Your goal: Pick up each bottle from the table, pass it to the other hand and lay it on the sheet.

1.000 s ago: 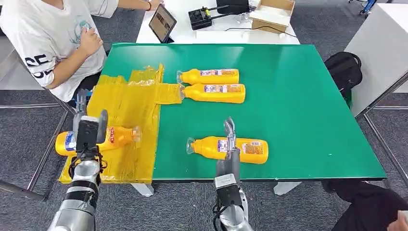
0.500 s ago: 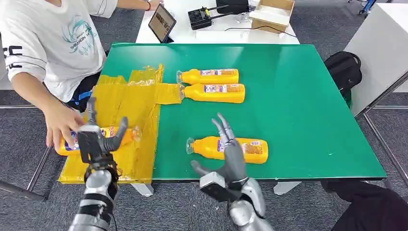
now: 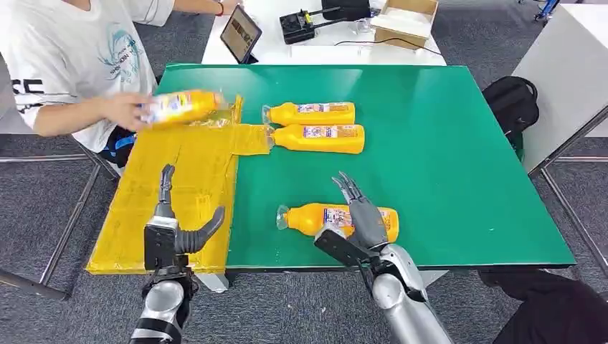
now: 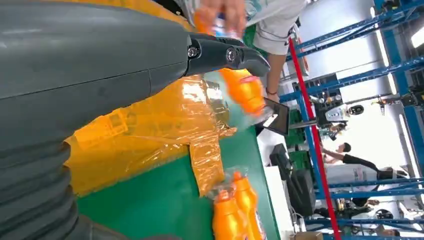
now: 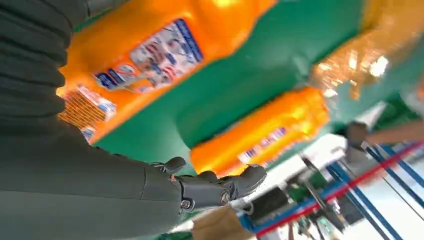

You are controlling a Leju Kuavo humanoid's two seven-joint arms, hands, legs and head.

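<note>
robot hands hover empty as a person lifts a bottle

the left hand (image 3: 172, 233) hangs low left of the frame, fingers spread wide over the yellow sheet (image 3: 179, 186), holding nothing. the right hand (image 3: 358, 226), fingers apart, reaches over the nearest bottle (image 3: 315, 217) at lower centre. a person's hand (image 3: 125, 111) holds another bottle (image 3: 179, 106) at upper left; three bottles (image 3: 319, 125) lie on the green table (image 3: 444, 158).

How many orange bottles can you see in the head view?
4. Two bottles lie side by side mid-table, one bottle lies under the right hand, and a person's hand holds one over the sheet.
</note>
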